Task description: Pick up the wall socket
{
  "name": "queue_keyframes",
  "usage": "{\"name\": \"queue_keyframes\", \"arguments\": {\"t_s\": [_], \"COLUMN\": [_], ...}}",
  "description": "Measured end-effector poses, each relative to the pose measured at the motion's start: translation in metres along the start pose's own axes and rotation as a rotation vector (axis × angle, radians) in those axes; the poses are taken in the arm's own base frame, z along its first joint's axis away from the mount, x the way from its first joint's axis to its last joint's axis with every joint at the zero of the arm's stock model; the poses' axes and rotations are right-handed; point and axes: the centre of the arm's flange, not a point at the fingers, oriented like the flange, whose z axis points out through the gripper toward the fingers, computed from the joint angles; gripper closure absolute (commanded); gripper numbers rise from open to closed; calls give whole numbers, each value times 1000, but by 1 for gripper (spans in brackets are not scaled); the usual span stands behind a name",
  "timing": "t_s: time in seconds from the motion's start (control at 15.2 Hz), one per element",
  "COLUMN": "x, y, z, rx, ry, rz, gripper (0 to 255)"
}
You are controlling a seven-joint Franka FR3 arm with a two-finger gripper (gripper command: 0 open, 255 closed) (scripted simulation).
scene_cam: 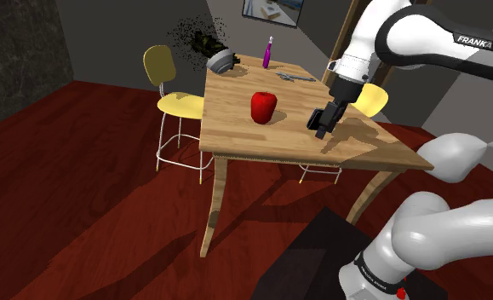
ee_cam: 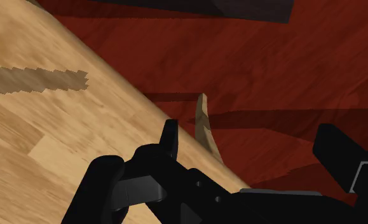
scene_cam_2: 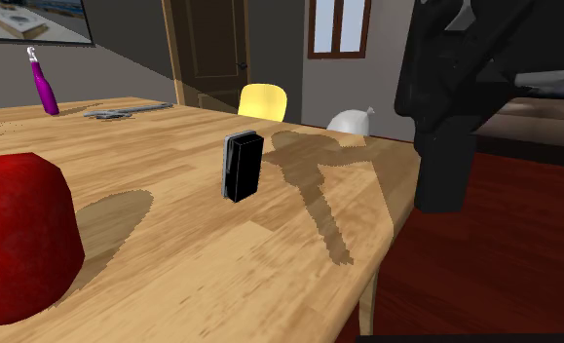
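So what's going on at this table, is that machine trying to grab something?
A white robot arm is going for the small black wall socket, which stands upright on the wooden table. Its black gripper is open and holds nothing. It hangs near the table's edge, apart from the socket, so nothing has been picked up yet. A rounded red thing and a purple bottle also sit on the table.

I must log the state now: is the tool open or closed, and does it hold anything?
Tool: open, holding nothing.
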Motion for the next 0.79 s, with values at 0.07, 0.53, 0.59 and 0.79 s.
{"name": "queue_keyframes", "arguments": {"t_s": [0.07,0.53,0.59,0.79], "x": [0,21,26,35], "y": [0,66,80,116], "z": [0,1,1,-1], "rx": [0,-22,-26,-38], "ry": [0,53,62,89], "rz": [0,38,44,63], "gripper": [0,0,0,0]}}
